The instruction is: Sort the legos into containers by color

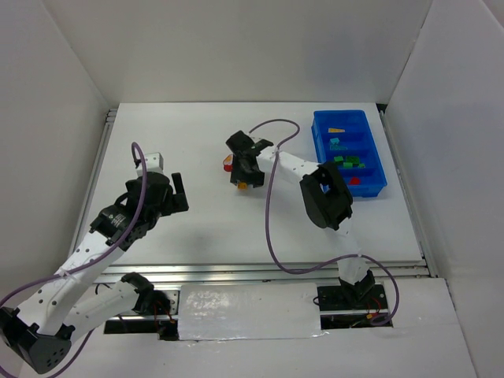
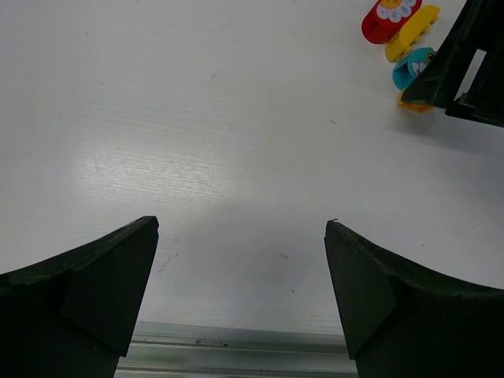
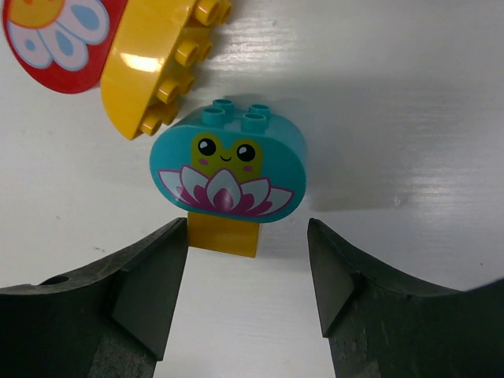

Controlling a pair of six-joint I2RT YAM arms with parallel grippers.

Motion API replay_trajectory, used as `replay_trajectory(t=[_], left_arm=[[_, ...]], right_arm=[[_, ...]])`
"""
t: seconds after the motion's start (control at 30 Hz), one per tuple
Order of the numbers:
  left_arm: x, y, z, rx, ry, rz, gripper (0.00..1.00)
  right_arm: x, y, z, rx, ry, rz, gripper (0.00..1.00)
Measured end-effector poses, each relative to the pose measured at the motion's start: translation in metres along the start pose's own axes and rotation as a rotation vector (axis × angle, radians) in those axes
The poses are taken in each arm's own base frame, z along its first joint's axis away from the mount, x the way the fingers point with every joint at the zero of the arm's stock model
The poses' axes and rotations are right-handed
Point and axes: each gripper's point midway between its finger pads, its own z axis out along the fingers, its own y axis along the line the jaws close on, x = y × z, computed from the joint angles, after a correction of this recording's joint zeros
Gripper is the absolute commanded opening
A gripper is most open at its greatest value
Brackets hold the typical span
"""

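Though nearest the bases, got the left gripper point(image 2: 240, 223) gaping wide over the table point(image 2: 236, 118), gripping nothing. Further out, seeing the right gripper point(image 3: 246, 228) spread open too, tips flanking a yellow block point(image 3: 224, 235), teal brick point(image 3: 228, 169) touching it just beyond. Past those, spotting a curved yellow brick point(image 3: 157, 59) against a red brick point(image 3: 55, 31). Way off right, got the bin point(image 1: 367, 194) with bricks point(image 1: 347, 162) inside.

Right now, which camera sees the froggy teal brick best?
Right wrist: the teal frog brick sits big and clear before the right gripper. Left wrist shows it tiny, partly behind that gripper. From the top, the gripper hides it.
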Motion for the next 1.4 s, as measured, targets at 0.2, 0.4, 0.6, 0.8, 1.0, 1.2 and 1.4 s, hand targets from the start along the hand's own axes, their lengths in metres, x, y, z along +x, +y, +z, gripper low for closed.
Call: replay_trajectory(t=[0.2, 0.4, 0.6, 0.8, 1.0, 1.2, 1.4], left_arm=[[0.000, 0.000, 0.000, 0.000, 0.000, 0.000, 1.00], [0.000, 0.000, 0.000, 0.002, 0.002, 0.000, 0.99], [0.001, -0.001, 0.000, 0.005, 0.004, 0.001, 0.99], [0.002, -0.005, 0.002, 0.019, 0.014, 0.005, 1.00], [0.007, -0.010, 0.004, 0.037, 0.042, 0.013, 1.00], [0.007, -0.025, 0.002, 0.090, 0.099, 0.014, 1.00], [-0.041, -0.090, -0.015, 0.315, 0.111, -0.056, 0.99]], right_arm=[[0.002, -0.004, 0.001, 0.020, -0.002, -0.006, 0.67], [0.000, -0.004, 0.004, 0.025, -0.016, -0.009, 0.52], [-0.001, 0.001, 0.011, -0.007, -0.017, -0.047, 0.51], [-0.001, 0.000, 0.018, -0.027, -0.028, -0.096, 0.13], [0.011, -0.005, 0.007, -0.096, -0.037, -0.117, 0.00], [0.048, -0.013, -0.050, -0.309, -0.005, -0.218, 0.00], [0.049, 0.012, -0.184, -0.738, -0.180, -0.337, 0.00]])
